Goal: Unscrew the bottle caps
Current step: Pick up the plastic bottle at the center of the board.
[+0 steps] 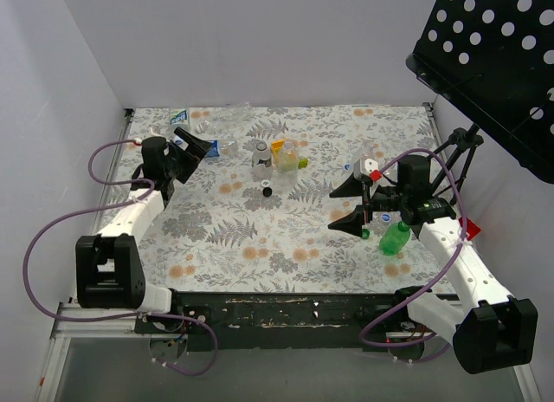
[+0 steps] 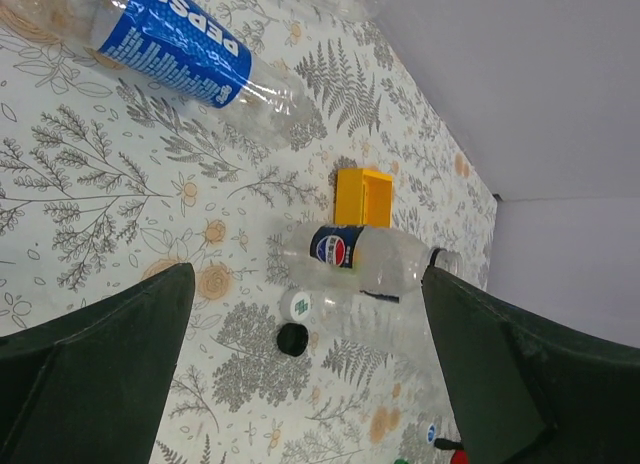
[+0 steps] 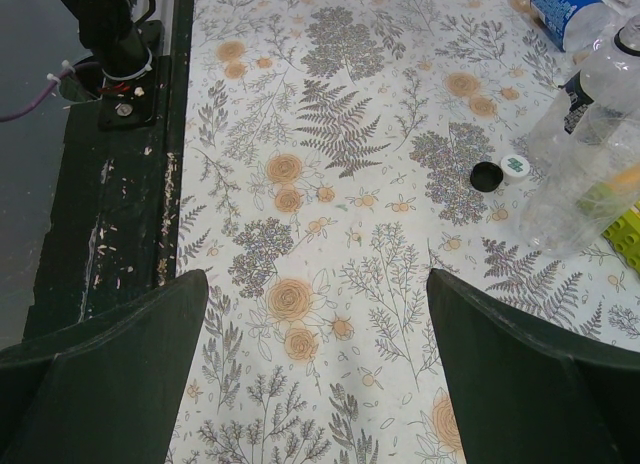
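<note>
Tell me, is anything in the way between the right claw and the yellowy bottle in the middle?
Nothing visible is. Only bare flowery cloth lies between the open right gripper and the yellowish bottle. The loose black cap and white cap lie off to one side of that path.

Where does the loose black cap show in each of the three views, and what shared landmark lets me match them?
Top external: black cap at mid-table, just below the clear bottle.
Left wrist: low centre, between the hand's two fingers.
Right wrist: upper right.
Shared landmark: that clear bottle, close to the cap in all three; a white cap with a green mark lies beside it in both wrist views.
</note>
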{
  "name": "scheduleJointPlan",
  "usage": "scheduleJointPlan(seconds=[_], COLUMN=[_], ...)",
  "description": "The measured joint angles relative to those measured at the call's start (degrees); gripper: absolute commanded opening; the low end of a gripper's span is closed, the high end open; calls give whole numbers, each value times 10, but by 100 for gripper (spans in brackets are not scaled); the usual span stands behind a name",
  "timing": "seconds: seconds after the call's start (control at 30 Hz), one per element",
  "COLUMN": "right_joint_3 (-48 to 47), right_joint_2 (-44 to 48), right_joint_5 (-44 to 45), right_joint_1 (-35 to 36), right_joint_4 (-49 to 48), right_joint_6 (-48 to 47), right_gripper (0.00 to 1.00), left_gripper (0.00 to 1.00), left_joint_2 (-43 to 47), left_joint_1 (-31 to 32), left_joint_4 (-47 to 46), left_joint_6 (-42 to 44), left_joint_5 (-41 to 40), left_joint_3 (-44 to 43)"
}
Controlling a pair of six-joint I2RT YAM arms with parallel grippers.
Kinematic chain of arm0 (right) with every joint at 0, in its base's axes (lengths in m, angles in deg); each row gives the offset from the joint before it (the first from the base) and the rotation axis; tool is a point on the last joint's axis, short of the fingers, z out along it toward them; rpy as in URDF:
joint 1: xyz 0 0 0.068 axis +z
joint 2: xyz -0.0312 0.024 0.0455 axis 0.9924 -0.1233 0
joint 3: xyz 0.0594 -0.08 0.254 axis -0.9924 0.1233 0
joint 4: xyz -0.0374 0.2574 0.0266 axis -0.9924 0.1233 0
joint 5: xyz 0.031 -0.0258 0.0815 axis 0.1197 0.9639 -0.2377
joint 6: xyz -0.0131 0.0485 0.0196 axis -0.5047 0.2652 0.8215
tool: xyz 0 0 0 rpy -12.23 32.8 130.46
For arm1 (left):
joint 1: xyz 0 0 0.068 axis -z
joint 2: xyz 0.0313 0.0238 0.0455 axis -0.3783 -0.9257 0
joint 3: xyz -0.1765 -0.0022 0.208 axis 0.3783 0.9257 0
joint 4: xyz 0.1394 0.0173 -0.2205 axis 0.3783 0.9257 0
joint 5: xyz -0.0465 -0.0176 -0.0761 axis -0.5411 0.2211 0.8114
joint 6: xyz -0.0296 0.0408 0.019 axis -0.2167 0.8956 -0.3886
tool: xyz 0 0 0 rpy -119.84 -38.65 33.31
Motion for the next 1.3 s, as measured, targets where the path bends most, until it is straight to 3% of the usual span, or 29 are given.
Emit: scheduleJointPlan(seconds=[0.63,0.9,1.3], right_joint_3=[0,0,0], right_joint_2=[-7,-16,-16], right_joint_5=[-3,-3,-3], right_joint_1=[-2,-3,-3], right_joint_4=[0,0,-1], right_joint_6=[1,2,2], right_gripper=[98,98,98], left_gripper=[98,98,98], left_joint_2=[-333,-393,-435], left_joint_1=[-31,-31,-30], left_joint_4=[257,314,322], left_joint_6=[-146,-171,-204], left_joint_5=[-83,-99,-101], left_joint_3=[-338,-396,-443])
